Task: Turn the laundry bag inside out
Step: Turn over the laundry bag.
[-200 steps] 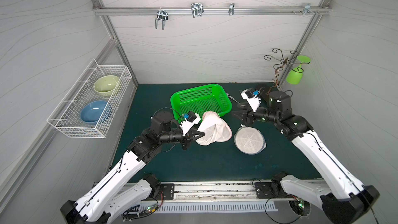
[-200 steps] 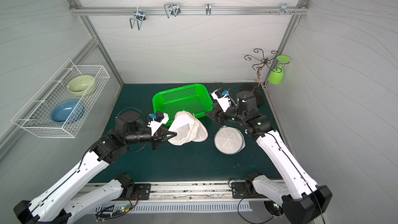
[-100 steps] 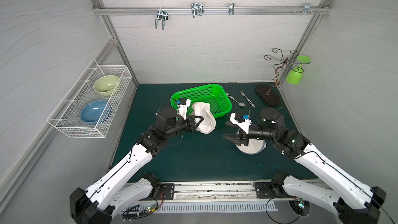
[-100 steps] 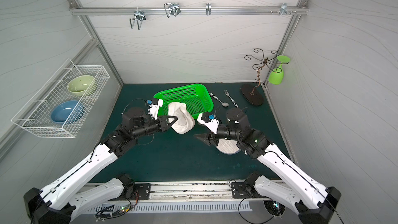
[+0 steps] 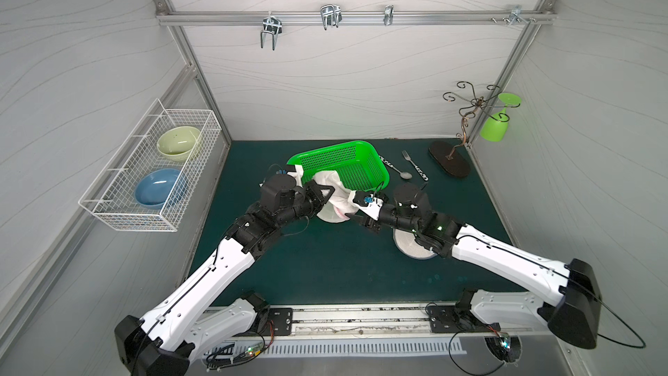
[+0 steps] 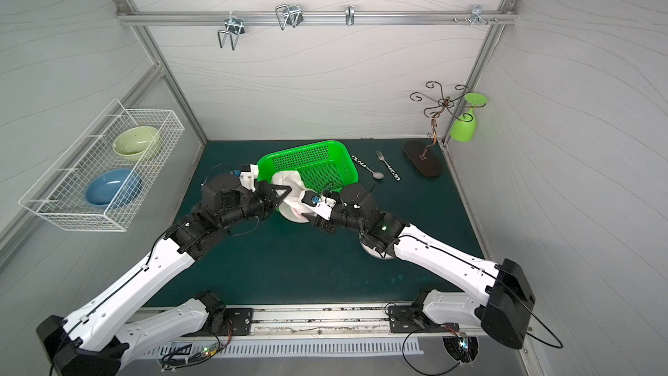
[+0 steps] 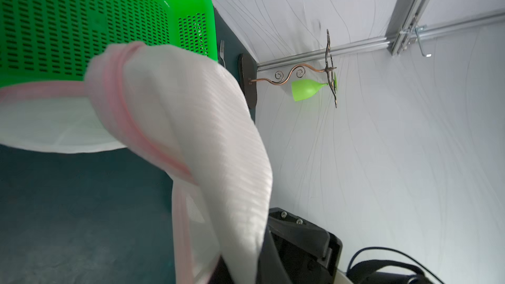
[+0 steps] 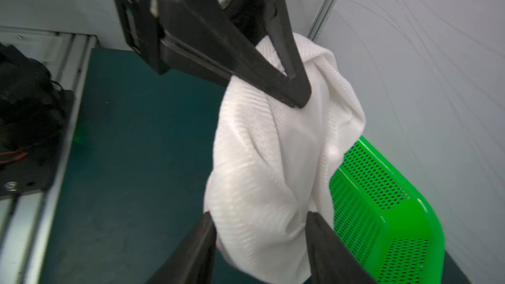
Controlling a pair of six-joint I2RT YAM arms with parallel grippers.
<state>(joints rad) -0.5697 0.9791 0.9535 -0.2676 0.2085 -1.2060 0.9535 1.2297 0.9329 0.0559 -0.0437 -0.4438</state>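
Mesh laundry bag (image 5: 334, 195) held up just in front of green basket (image 5: 365, 146), inversion looks barely started.
left gripper (image 8: 297, 96) clamped on its upper fabric; right gripper (image 8: 261, 224) jaws apart, straddling lower bulge, not clamped. Pink-trimmed mouth bunched; pull-through still left.

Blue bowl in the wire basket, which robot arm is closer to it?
Left. The white left arm stretches along beside the blue bowl's wire basket; the white right arm is on the opposite side, farther off.
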